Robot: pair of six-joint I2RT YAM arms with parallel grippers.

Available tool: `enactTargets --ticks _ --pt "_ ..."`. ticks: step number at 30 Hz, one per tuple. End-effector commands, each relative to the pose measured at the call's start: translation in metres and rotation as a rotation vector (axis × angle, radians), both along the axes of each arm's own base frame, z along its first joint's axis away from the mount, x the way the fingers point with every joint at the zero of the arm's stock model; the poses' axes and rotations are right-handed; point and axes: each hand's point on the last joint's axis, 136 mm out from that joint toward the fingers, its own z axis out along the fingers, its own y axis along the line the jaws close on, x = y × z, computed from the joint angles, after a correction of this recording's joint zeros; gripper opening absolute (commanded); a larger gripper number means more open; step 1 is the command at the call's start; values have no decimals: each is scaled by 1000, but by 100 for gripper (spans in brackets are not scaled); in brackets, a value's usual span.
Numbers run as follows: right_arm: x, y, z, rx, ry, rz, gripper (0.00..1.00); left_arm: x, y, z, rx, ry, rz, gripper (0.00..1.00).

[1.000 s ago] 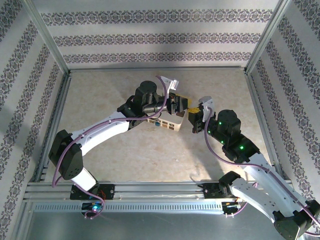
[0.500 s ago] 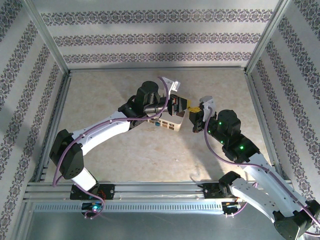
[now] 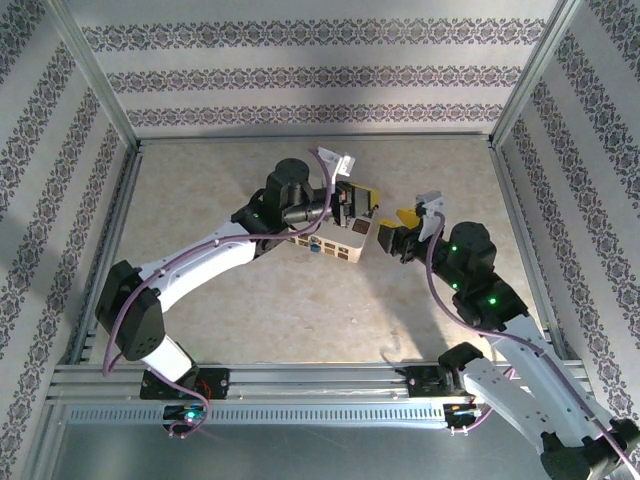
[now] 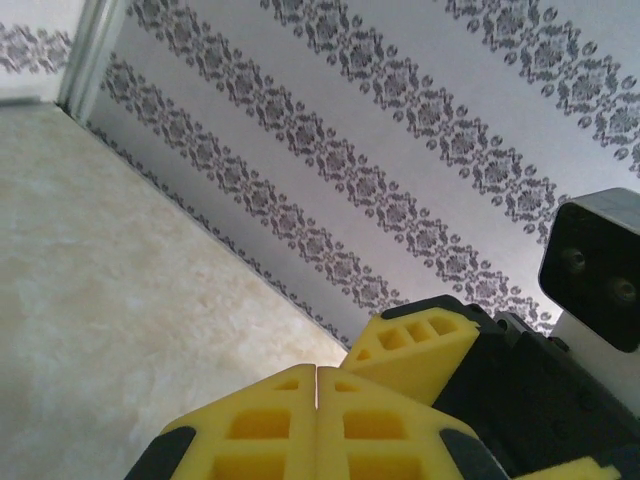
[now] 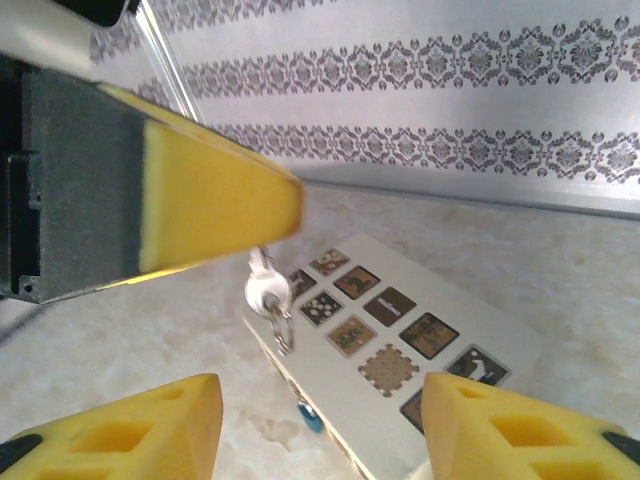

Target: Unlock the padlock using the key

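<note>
- The key [image 5: 265,292] is a tiny flat silvery thing with a little ring hanging off its head. It looks stiff but really light and slick, so I'd expect it to twist or slip if it's pinched at the very tip.
- Best place to hold it is flat across the head, which leaves the blade free to go into the lock.
- The padlock [image 3: 315,250] is a tiny blue blob on the near side face of the cream box [image 5: 470,330], which lies on the surface [image 5: 560,250]. It's probably loose and jiggly, so it'll likely need steadying when the key goes in.
- The left pincer [image 4: 317,400] is squeezed fully shut, yellow pads pressed together. From the right wrist view the key dangles right under its tip, in front of the box's left corner, so I'd say it's pinching the key. The actual contact point is tucked out of sight though, so I'm not 100% sure.
- The right pincer [image 5: 315,430] is roughly half open with nothing between its fingers. It sits just beside the left pincer's tip, facing the key and the box, and isn't touching either.
</note>
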Motion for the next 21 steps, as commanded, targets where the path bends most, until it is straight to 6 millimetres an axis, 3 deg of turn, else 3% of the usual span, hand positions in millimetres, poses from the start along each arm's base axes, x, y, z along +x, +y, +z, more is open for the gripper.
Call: enactTargets --ticks 1,6,11,15,21 --pt "-11 7 33 163 -9 106 61 0 25 59 -40 -185 24 0" --pt "-12 13 57 353 36 243 72 0 46 68 32 -263 48 0" --pt "-11 27 78 463 55 373 83 -11 54 76 18 -309 -9 0" --pt "-10 37 93 513 34 444 84 -22 53 80 9 -329 -58 0" --pt "-16 52 99 491 -20 492 73 -26 49 80 -5 -321 -101 0"
